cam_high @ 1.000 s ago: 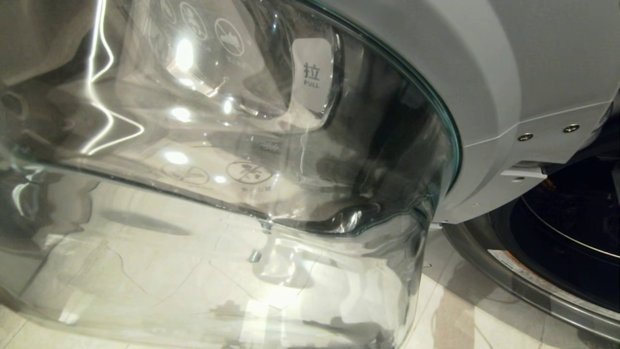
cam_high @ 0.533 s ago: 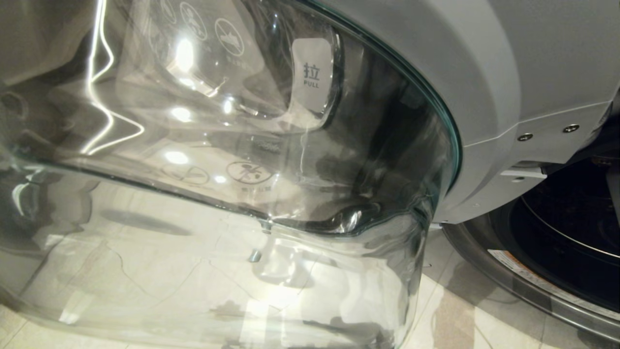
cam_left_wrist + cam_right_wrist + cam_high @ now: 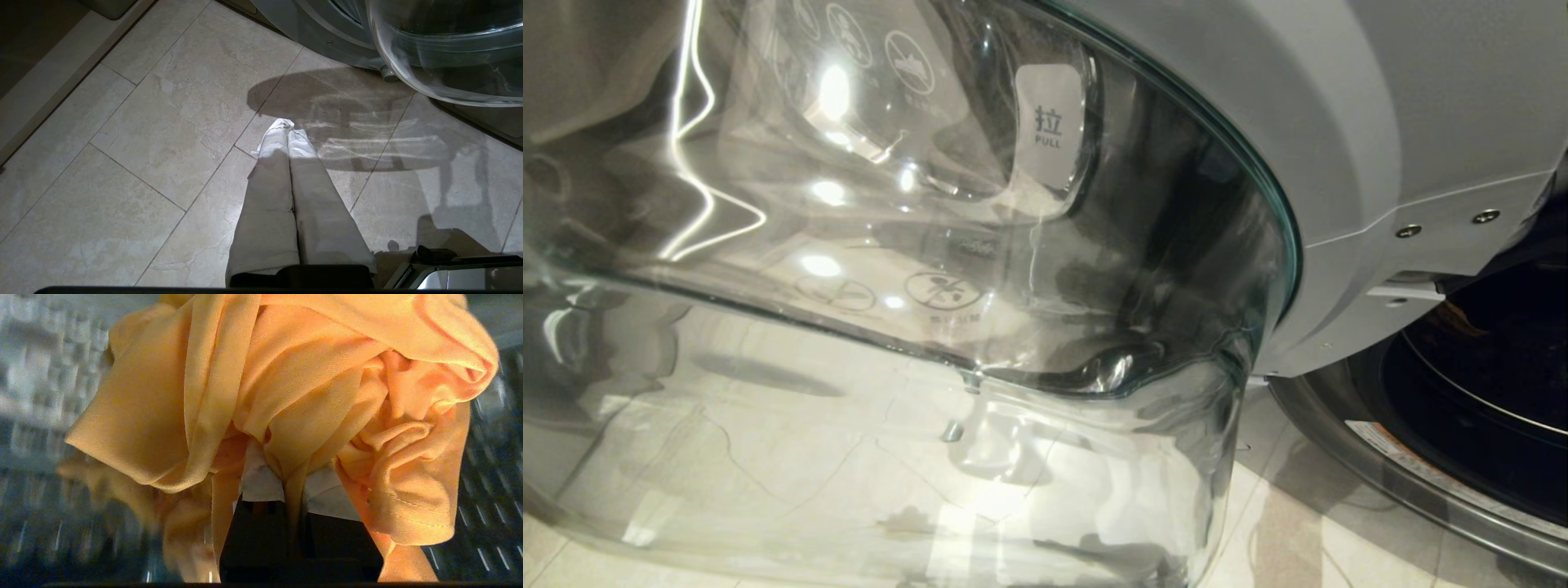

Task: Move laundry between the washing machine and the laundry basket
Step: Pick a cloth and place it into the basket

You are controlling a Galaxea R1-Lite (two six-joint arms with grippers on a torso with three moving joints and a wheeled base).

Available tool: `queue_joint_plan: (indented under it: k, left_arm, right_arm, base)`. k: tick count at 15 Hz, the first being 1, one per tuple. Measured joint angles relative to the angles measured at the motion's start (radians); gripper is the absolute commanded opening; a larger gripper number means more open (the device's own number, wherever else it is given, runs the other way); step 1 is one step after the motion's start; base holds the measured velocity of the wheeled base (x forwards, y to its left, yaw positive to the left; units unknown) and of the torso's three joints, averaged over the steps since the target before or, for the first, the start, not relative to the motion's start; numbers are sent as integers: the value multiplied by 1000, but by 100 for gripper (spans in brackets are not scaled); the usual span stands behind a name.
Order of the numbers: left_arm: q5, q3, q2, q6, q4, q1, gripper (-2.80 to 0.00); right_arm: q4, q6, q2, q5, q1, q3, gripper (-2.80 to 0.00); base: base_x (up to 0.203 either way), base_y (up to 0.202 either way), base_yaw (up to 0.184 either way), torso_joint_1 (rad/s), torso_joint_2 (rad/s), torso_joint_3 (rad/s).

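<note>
Right gripper (image 3: 292,490) is pinching yellow-orange garment (image 3: 286,384) between closed fingers inside perforated drum (image 3: 32,375) of washing machine (image 3: 1421,163). Left gripper (image 3: 288,128) is hanging shut, empty, over floor tiles (image 3: 143,143) beside open glass door (image 3: 890,327).

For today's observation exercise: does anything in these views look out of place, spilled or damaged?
Nothing stands out. The right gripper is shut on a yellow-orange garment inside the perforated steel drum, and the round glass door hangs open over dry tiled floor.
</note>
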Motion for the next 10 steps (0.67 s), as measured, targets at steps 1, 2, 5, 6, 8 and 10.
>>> queue_joint_plan:
  k: [1,2,5,6,8,10]
  left_arm:
    - [1,0,0,0,0,0,-280]
    - [0,0,0,0,0,0,-280]
    - [0,0,0,0,0,0,-280]
    - [0,0,0,1,0,0,-280]
    - [-1,0,0,1,0,0,-280]
    - [-1,0,0,1,0,0,-280]
  right_arm:
    - [-15,3,-41,1,7,81,-280]
    - [-48,4,-84,1,16,171,-280]
    - [-232,-11,-214,-1,39,450,-280]
    - [-300,-21,-262,-2,44,538,-280]
    - [-439,-43,-361,0,50,718,-280]
    - [-576,-71,-447,4,52,880,-280]
  base:
    - [0,0,0,0,0,0]
    - [0,0,0,0,0,0]
    - [0,0,0,0,0,0]
    - [0,0,0,0,0,0]
    - [0,0,0,0,0,0]
    - [0,0,0,0,0,0]
